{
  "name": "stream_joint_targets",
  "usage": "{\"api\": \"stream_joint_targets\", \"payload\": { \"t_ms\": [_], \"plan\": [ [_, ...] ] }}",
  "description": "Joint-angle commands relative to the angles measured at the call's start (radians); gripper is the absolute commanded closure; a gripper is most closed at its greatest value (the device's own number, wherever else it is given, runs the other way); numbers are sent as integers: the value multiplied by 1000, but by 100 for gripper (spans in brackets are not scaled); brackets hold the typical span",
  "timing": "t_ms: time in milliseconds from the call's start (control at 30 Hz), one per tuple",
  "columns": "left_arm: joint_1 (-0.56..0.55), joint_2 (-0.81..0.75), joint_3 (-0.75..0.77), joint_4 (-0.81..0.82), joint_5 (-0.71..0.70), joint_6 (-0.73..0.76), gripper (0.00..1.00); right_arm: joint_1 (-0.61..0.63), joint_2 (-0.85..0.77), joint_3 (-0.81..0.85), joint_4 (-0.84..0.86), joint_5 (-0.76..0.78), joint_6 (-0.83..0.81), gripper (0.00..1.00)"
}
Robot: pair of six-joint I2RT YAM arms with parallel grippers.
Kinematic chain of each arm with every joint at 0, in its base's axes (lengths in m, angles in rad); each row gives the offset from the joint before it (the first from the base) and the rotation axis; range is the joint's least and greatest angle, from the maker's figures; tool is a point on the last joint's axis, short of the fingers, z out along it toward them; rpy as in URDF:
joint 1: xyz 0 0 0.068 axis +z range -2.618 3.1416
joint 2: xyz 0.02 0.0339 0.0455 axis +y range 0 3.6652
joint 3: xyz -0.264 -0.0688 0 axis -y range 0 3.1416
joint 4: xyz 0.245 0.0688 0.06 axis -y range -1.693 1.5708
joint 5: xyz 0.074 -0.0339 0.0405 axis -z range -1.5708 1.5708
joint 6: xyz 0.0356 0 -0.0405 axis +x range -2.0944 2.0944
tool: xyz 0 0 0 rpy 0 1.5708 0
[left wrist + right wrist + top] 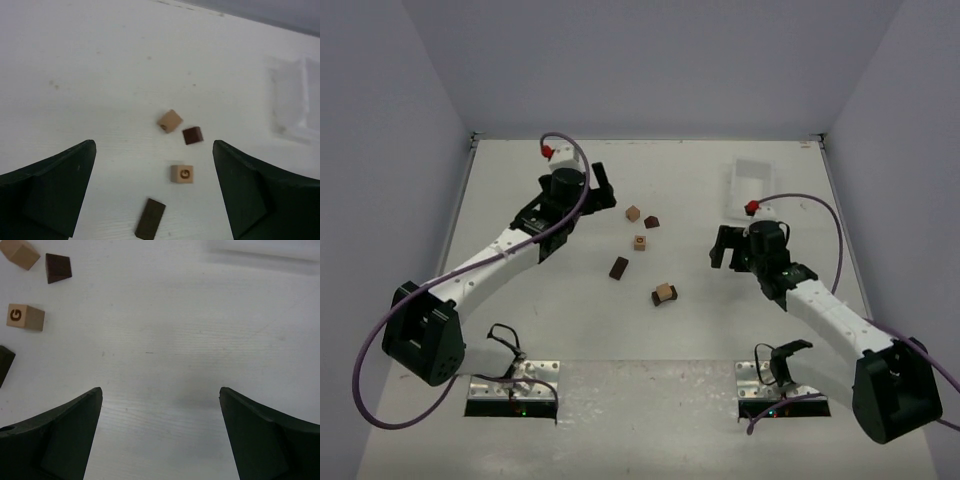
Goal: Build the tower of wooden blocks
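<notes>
A tan block already sits on a dark one; the other wood blocks point(640, 242) are lying scattered on the counter point(580, 330). Left jaws at 11 o'clock and right jaws at 3 o'clock are gaping, empty.

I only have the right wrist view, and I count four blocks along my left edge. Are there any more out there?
Observer: Yes, a tan-and-dark pair, seemingly touching, sits lowest in the top view.
Operator: Where is the left tool?
Observer: The left tool hangs open to the left of the blocks, holding nothing.
Operator: My view crops the long dark block.
Observer: The long dark block lies flat and alone, apart from the G block.
</notes>
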Motion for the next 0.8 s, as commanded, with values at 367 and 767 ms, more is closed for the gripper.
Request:
{"api": "stream_joint_targets", "payload": {
  "t_ms": [367, 767],
  "plan": [
    [305, -158, -167, -36, -41, -256, 0, 451, 707, 744, -180, 267, 9, 1],
    [306, -219, -283, 46, -77, -295, 0, 529, 1001, 1012, -267, 393, 165, 8]
  ]
}}
